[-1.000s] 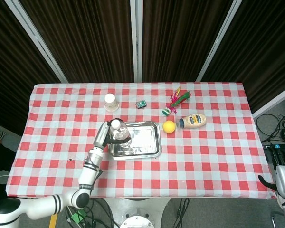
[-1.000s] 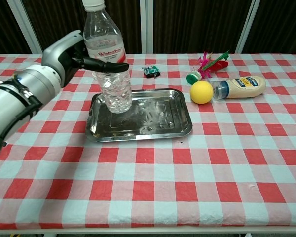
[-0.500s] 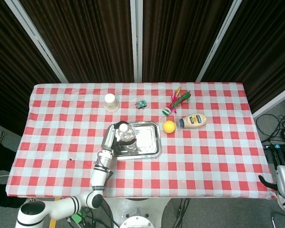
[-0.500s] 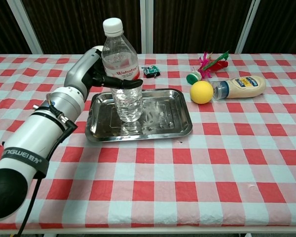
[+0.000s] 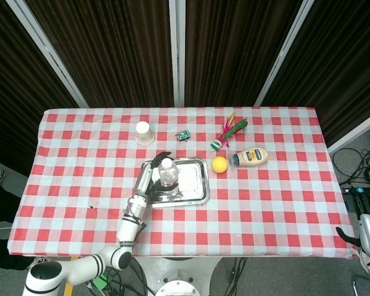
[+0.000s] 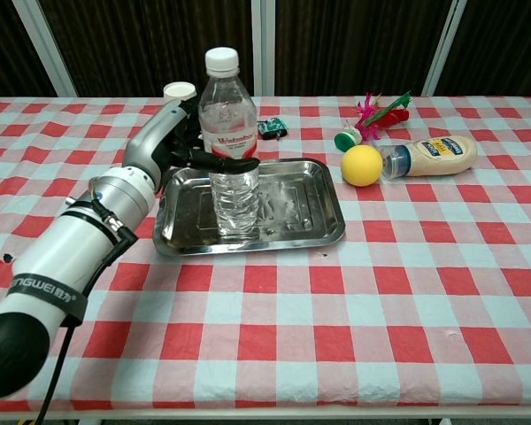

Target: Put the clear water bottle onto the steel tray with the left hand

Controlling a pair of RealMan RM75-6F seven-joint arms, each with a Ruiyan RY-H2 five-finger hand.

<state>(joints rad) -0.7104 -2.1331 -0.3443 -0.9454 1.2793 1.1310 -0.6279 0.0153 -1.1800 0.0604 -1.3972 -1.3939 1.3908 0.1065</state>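
The clear water bottle (image 5: 168, 176) (image 6: 234, 199) stands upright with its base on the left half of the steel tray (image 5: 195, 185) (image 6: 311, 211). My left hand (image 5: 149, 182) (image 6: 172, 147) is at the bottle's left side with its fingers spread around it. In the chest view one finger lies across the bottle's front at label height. The head view shows a gap between the bottle and the fingers only on the far side. My right hand (image 5: 369, 235) sits off the table at the lower right edge of the head view, its fingers unclear.
A yellow ball (image 5: 219, 164) (image 6: 361, 165) and a lying mayonnaise bottle (image 5: 251, 155) (image 6: 434, 156) are right of the tray. A feather shuttlecock (image 5: 229, 131) (image 6: 376, 113), a small green item (image 5: 184, 134) and a paper cup (image 5: 143, 132) (image 6: 180, 89) lie behind it.
The left hand carried the bottle rightward and down from above the tray's left edge until it stood on the tray. The fingers have since spread away from it.
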